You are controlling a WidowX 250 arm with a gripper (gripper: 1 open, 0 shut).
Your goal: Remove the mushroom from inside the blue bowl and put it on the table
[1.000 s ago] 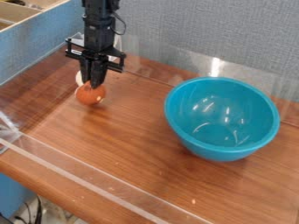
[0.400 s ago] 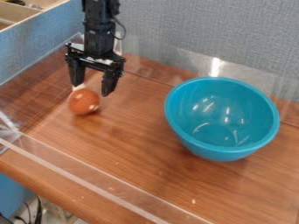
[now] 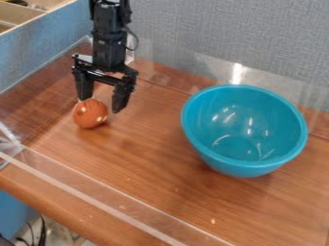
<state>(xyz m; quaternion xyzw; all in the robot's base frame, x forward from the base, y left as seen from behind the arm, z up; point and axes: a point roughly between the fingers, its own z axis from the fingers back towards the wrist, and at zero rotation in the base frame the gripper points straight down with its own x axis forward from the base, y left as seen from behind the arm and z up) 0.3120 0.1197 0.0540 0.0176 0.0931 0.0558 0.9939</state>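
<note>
The mushroom (image 3: 88,115) lies on the table (image 3: 141,154) at the left, its reddish-brown cap showing. My gripper (image 3: 103,104) hangs just above it, open, with a black finger on either side of the space over the cap and nothing held. The blue bowl (image 3: 244,129) stands at the right, upright and with nothing inside it, well apart from the gripper.
Clear acrylic walls (image 3: 90,192) run along the table's front and left edges. A grey fabric panel (image 3: 232,34) stands behind the table. A wooden box edge (image 3: 33,14) shows at the top left.
The gripper opened and let go of the mushroom, which now rests on the table. The gripper remains just above it. The bowl has not moved.
</note>
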